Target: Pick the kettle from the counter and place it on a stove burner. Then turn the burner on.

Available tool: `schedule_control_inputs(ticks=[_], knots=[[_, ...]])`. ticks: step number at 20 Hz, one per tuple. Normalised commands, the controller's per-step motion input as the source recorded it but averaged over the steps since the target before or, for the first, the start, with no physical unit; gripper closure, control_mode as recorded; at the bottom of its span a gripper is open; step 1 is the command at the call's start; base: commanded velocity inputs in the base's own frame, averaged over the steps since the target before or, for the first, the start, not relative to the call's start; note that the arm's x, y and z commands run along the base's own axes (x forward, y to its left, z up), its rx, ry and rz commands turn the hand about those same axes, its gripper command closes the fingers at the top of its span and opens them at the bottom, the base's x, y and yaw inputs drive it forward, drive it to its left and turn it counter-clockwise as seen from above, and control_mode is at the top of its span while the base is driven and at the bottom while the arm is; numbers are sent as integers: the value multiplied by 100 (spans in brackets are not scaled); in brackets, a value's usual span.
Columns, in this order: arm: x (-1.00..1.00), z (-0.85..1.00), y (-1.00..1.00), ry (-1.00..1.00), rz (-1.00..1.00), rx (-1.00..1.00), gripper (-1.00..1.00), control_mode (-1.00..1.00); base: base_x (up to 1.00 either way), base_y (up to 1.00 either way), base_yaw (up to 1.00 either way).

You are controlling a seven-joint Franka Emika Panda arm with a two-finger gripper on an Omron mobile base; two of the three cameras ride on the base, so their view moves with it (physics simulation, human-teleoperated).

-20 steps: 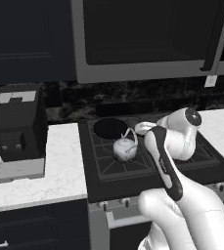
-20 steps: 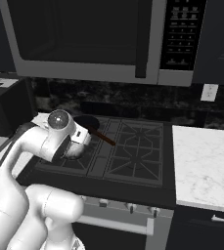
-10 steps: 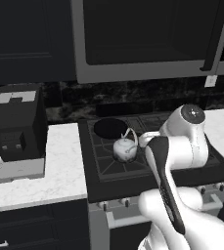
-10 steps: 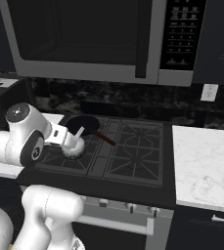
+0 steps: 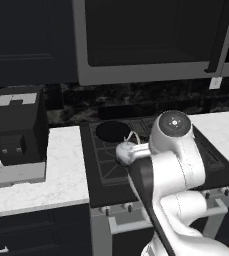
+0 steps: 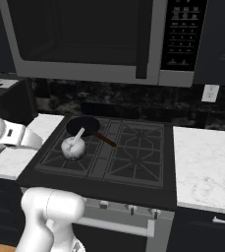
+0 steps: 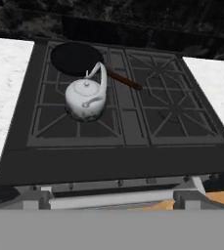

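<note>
On the range top (image 7: pixel 118 156), kettle's job looks done; what's left is the knob, and that's where trouble sits.

Largest first: microwave (image 6: pixel 84 39) overhead and the black coffee machine (image 5: pixel 17 127) on the left counter (image 5: pixel 61 170) are well clear, no risk there. Arm's big white elbow (image 5: pixel 173 150) is swung across the stove front in left base view, so any wide swing toward the front panel could clip the kettle on the way.

Stove burner (image 7: pixel 77 114), front-left grate, carries the kettle (image 7: pixel 86 100), upright, wire handle arched up. Black pan (image 7: pixel 77 57) sits on the rear-left grate just behind it, brown handle (image 7: pixel 124 80) running out to the right, near the kettle's handle. A bump to either could shove the other off-centre.

Knobs (image 7: pixel 119 182) are tiny along the front edge, several alike. Wrong one = wrong burner lit, prob the likeliest miss. Grip could also slip on so small a knob.

Gripper: fingers spread wide, holding nothing, well back from the stove.
</note>
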Motion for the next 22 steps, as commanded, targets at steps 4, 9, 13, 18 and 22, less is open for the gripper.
schedule_control_inputs(ticks=[4,9,13,18,22], knots=[[-32,-59,56,-37,0,-12,-100,-100,0,0,0],[-25,-95,48,-45,0,-8,-100,-100,0,0,0],[-15,-100,37,-43,0,0,-100,-100,0,0,0],[-4,-100,15,-40,0,3,-100,-100,0,0,0],[0,-100,0,-41,2,12,-100,-100,0,0,0]])
